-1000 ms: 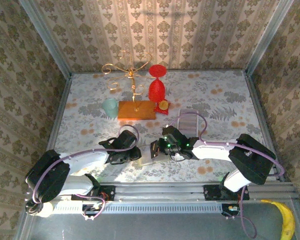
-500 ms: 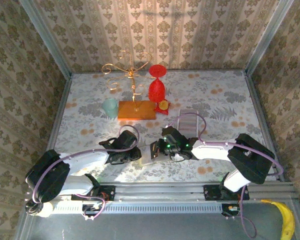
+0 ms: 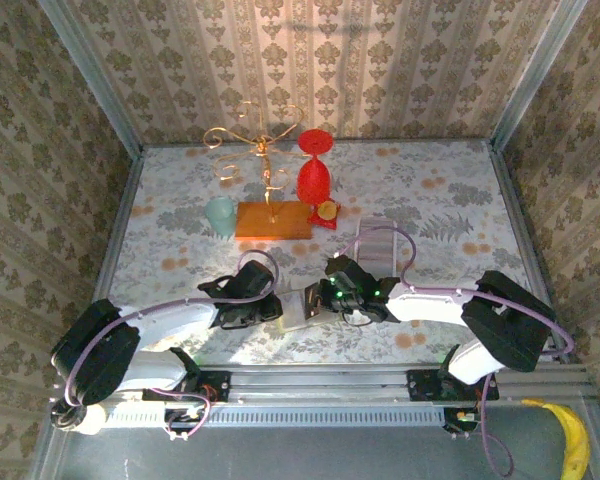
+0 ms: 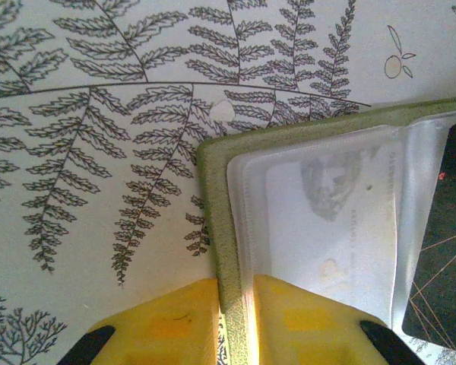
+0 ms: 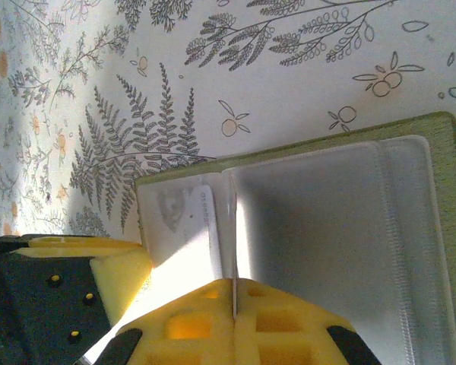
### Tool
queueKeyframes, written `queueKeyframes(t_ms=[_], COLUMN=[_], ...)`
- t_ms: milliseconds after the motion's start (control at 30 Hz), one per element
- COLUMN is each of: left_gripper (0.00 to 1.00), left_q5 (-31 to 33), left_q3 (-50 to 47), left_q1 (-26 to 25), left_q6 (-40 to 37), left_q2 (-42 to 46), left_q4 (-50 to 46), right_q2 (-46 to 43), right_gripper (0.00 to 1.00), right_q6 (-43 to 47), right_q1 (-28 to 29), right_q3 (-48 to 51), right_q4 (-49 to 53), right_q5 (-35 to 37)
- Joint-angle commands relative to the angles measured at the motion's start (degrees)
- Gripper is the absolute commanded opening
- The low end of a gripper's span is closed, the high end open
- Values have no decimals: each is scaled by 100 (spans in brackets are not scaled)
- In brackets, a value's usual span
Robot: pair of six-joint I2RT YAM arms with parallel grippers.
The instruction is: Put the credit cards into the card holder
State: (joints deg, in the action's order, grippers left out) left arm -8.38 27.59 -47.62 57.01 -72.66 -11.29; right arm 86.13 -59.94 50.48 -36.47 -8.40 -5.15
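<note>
The right arm's elbow has dropped a little toward the near right, and the right gripper (image 3: 327,298) has edged rightward. The left gripper (image 3: 272,308) has stayed where it was.

The card holder (image 3: 300,305) lies open on the floral tabletop (image 3: 460,190), near the front edge between the two grippers. It has an olive-green textured cover (image 4: 220,228) and cloudy clear plastic sleeves. One of the credit cards (image 4: 327,228), whitish-grey with a faint portrait print, sits inside the sleeve beside the cover's corner. The right wrist view shows the same card (image 5: 186,217) in the left sleeve.

The left gripper's (image 4: 235,293) yellow jaws are pinched on the holder's left edge. The right gripper's (image 5: 234,293) jaws are closed on a thin clear leaf of the holder, seen edge-on.
</note>
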Motion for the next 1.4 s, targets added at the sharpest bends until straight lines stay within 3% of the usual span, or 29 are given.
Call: queueKeyframes(t_ms=[0,733,1367], left_gripper=[19,18,16], left_q5=[-47,-50,-30], left_q3=[-114,-167,-193], left_q1=[-60,-66,-66], left_q6=[44,47,60], left_q2=[-99,-99,-98], left_q4=[-150,-162,-144], right_q2=[-99,297,41], right_gripper=[0,0,0], right_q6=[105,-226,-276], right_q1=[9,34,92], right_q3=[78,81,17], right_q4=[143,-581,95], right_q5=[262,-154,-180])
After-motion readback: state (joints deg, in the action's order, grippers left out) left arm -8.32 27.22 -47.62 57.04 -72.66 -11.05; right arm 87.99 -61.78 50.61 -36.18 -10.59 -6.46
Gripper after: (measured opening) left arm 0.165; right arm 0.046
